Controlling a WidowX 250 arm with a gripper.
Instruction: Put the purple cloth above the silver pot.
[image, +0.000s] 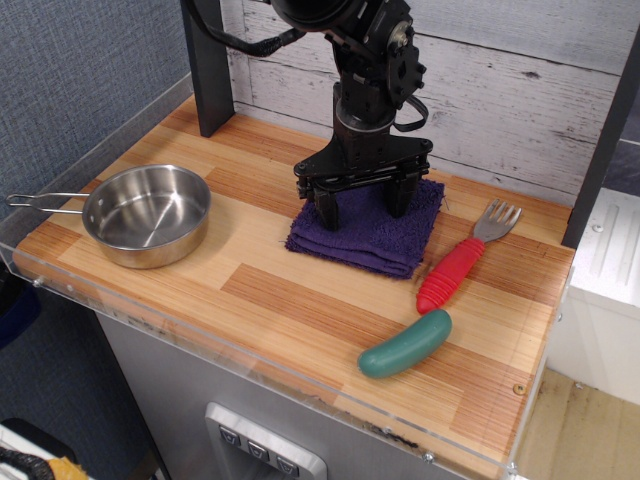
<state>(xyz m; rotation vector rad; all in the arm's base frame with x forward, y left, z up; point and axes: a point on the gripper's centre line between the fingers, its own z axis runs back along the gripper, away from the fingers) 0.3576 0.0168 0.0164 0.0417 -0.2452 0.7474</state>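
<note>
A black robot arm reaches down from the top edge of the frame, its upper links cut off from view, and sets its gripper (362, 207) over the purple cloth (370, 232) on a wood-grain tabletop (290, 300). The two dark fingers (327, 211) stand spread wide apart, their tips down at the fuzzy terry surface; whether they press into the pile or just meet it is hard to make out. The gripper body hides the rear middle of the cloth, a folded square whose stacked layers show along the front edge.

Well apart to the left sits the silver pot (147, 214), shallow, round and shiny, its thin wire loop handle (42, 200) sticking out toward the tabletop's left edge. It is empty inside, the steel catching pale reflections.

To the right of the cloth lies a fork (462, 258) with a ribbed red handle and grey tines, just beside the cloth's right corner. Nearer the front lies a smooth, rounded green object (405, 344), shaped like a pickle. A clear plastic lip (200, 345) runs along the tabletop's front edge. Whitewashed planks form the back wall.
</note>
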